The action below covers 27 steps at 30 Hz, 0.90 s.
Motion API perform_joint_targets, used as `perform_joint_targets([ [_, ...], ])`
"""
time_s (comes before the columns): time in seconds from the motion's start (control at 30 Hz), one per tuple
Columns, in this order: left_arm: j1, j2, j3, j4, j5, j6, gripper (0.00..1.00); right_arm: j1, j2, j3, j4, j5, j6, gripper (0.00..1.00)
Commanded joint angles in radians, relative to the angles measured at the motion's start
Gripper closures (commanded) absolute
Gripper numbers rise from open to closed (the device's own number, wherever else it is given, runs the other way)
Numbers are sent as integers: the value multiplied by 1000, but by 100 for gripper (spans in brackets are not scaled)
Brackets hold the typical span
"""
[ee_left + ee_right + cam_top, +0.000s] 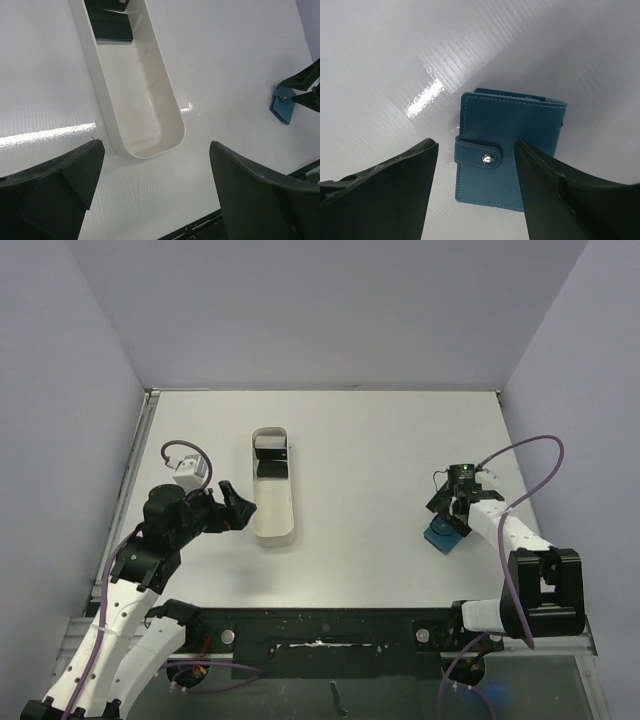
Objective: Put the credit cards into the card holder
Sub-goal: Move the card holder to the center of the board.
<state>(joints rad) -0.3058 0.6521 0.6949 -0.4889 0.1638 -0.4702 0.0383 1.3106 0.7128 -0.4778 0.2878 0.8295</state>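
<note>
small teal-blue bifold card holder (507, 150) lies flat under my right jaws, apart, not clamped. i reckon it light, soft, slick-faced: i'd pinch its side edges. left jaws wide, empty.

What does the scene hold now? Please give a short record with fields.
card holder: teal, shut, tab snapped, lying flat on the right
credit cards: black, in the far end of the white tray
left gripper: open, empty, near the tray's near end
right gripper: open, one jaw over the card holder
</note>
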Motion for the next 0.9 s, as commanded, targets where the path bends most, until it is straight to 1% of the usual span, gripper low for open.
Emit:
perform_joint_targets([
  [0.0,4,2,3,68,-1,16,15,0,28,-13,78,-85,-51,37],
  [0.1,5,1,3,71,0,18,16,24,41,-13,94,-142,-109,37],
  [0.17,4,1,0,73,-1,18,18,68,55,-10,102,-155,-139,37],
  [0.3,3,10,5,68,2,18,20,193,90,14,95,-148,-149,38],
  [0.47,3,44,36,48,42,12,26,366,122,34,140,-181,-132,39],
  [0.63,-3,69,69,20,67,-2,31,542,177,107,140,-187,-127,40],
  [0.7,-6,77,77,19,86,-9,31,581,181,128,126,-180,-126,42],
  [0.73,-8,80,80,22,92,-19,31,596,171,131,124,-178,-127,45],
  [0.8,-13,87,80,43,102,-52,31,608,135,125,129,-183,-130,48],
  [0.87,-18,95,72,77,128,-85,32,608,86,114,127,-188,-129,49],
])
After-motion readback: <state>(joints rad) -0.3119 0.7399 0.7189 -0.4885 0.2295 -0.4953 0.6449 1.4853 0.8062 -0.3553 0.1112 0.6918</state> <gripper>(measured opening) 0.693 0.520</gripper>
